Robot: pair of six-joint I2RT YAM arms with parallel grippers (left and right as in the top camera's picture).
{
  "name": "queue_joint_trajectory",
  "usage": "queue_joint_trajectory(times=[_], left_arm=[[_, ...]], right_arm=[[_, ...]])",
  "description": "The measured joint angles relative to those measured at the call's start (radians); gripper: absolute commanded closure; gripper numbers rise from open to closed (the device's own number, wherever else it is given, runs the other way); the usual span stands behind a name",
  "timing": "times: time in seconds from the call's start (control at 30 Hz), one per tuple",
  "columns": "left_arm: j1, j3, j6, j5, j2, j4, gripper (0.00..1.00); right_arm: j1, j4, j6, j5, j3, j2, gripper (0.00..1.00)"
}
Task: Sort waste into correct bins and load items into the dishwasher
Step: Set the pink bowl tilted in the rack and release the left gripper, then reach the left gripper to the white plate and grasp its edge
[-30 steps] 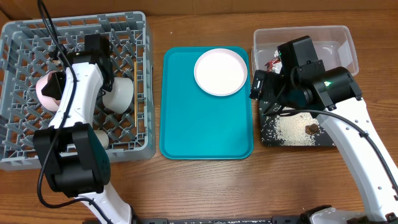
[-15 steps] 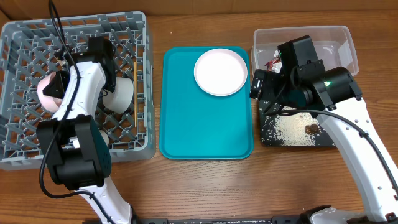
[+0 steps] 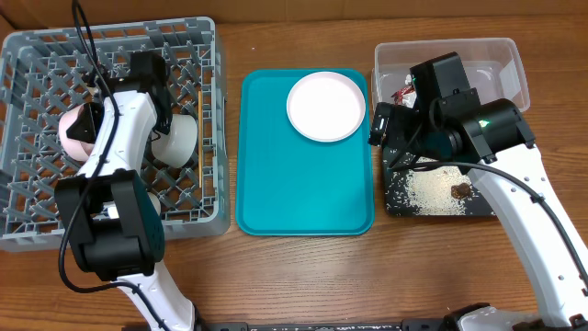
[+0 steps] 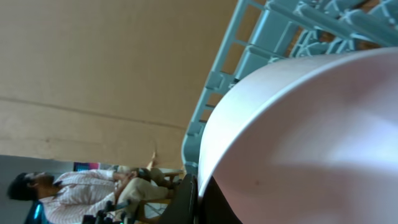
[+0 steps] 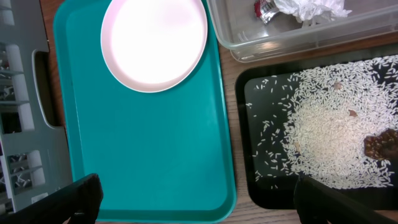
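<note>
My left gripper [image 3: 95, 122] is over the grey dish rack [image 3: 37, 55], shut on the rim of the small pink dish [image 3: 72, 131]. In the left wrist view the dish [image 4: 311, 137] is held on edge and its rim is pinched in the gripper [image 4: 198, 200]. A white cup [image 3: 176, 138] and the chopsticks [image 3: 200, 138] lie in the rack. The large pale plate [image 3: 326, 106] sits on the teal tray [image 3: 303, 184]. My right gripper [image 3: 380, 124] is open and empty above the teal tray's right edge [image 5: 205, 205]. The plate [image 5: 154, 43] is apart from it. The grey-green bowl is hidden.
The clear tub [image 3: 496, 55] holds red scraps [image 3: 404, 93] and a white paper wad [image 5: 311, 7]. The black tray [image 5: 249, 124] in front of it holds rice grains and a brown lump [image 5: 380, 144]. The rack's handle wall [image 5: 25, 93] borders the teal tray on the left.
My left gripper has shifted slightly within the rack with the pink dish in it. The right arm has not moved.
</note>
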Motion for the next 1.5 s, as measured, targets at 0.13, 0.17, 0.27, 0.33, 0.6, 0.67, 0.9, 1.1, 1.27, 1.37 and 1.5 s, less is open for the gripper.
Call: queue_joint_trajectory(times=[0.13, 0.17, 0.27, 0.33, 0.6, 0.67, 0.9, 1.1, 1.27, 1.37, 1.5], left_arm=[[-0.019, 0.000, 0.000, 0.017, 0.000, -0.001, 0.96], [-0.023, 0.000, 0.000, 0.018, 0.000, -0.002, 0.96], [-0.035, 0.000, 0.000, 0.021, 0.000, -0.009, 0.95], [-0.046, -0.001, 0.000, 0.026, 0.000, -0.013, 0.92], [-0.116, -0.008, 0.012, 0.101, 0.000, -0.040, 0.64], [-0.132, -0.008, 0.013, 0.139, 0.000, -0.059, 0.57], [-0.174, -0.008, -0.052, 0.244, -0.004, -0.128, 0.31], [-0.181, 0.000, -0.084, 0.432, -0.123, -0.146, 0.25], [-0.181, 0.063, -0.087, 0.697, -0.314, -0.144, 0.18], [-0.180, 0.095, -0.090, 0.966, -0.422, -0.125, 0.27], [-0.198, 0.110, -0.091, 1.271, -0.478, -0.107, 0.34]], right_arm=[[0.000, 0.000, 0.000, 0.000, 0.000, 0.000, 0.00], [0.000, 0.000, 0.000, 0.000, 0.000, 0.000, 0.00], [0.000, 0.000, 0.000, 0.000, 0.000, 0.000, 0.00], [0.000, 0.000, 0.000, 0.000, 0.000, 0.000, 0.00], [0.000, 0.000, 0.000, 0.000, 0.000, 0.000, 0.00], [0.000, 0.000, 0.000, 0.000, 0.000, 0.000, 0.00], [0.000, 0.000, 0.000, 0.000, 0.000, 0.000, 0.00], [0.000, 0.000, 0.000, 0.000, 0.000, 0.000, 0.00], [0.000, 0.000, 0.000, 0.000, 0.000, 0.000, 0.00], [0.000, 0.000, 0.000, 0.000, 0.000, 0.000, 0.00], [0.000, 0.000, 0.000, 0.000, 0.000, 0.000, 0.00]])
